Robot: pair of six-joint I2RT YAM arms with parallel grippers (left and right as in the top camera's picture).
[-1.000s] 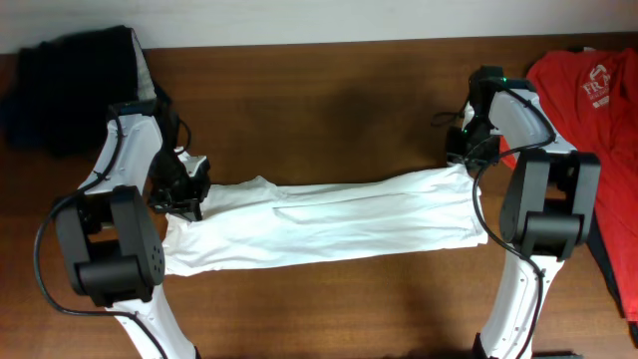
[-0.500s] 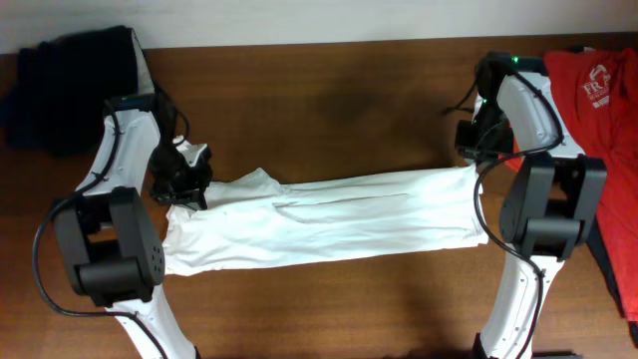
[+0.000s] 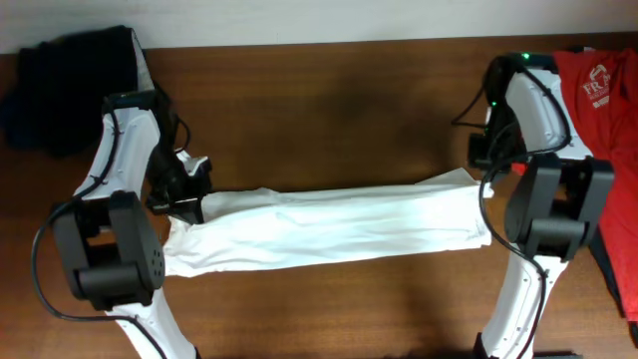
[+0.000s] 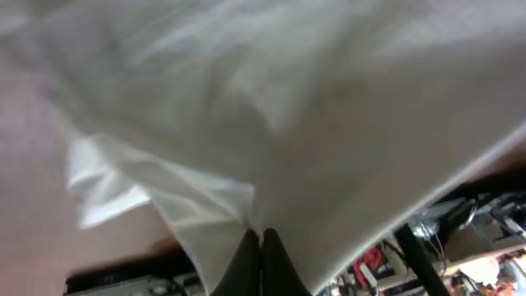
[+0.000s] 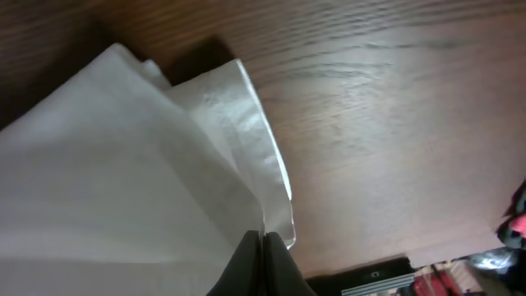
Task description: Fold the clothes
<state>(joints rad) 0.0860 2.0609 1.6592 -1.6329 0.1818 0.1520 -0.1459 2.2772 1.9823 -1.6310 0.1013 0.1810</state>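
The white shirt (image 3: 329, 224) lies folded into a long band across the wooden table, stretched between both arms. My left gripper (image 3: 185, 202) is shut on the shirt's left edge; in the left wrist view the fabric (image 4: 271, 107) fills the frame above the closed fingers (image 4: 261, 240). My right gripper (image 3: 478, 172) is shut on the shirt's upper right corner; in the right wrist view the layered white fabric (image 5: 123, 173) hangs from the closed fingers (image 5: 263, 238) just above the table.
A black and navy pile of garments (image 3: 70, 85) lies at the back left. A red T-shirt with white print (image 3: 598, 95) lies at the right edge. The brown table (image 3: 329, 110) runs behind the shirt.
The right gripper has pulled outward with the shirt's end, moving right. The shirt is now stretched tighter and flatter, and its raised top-left fold has flattened.
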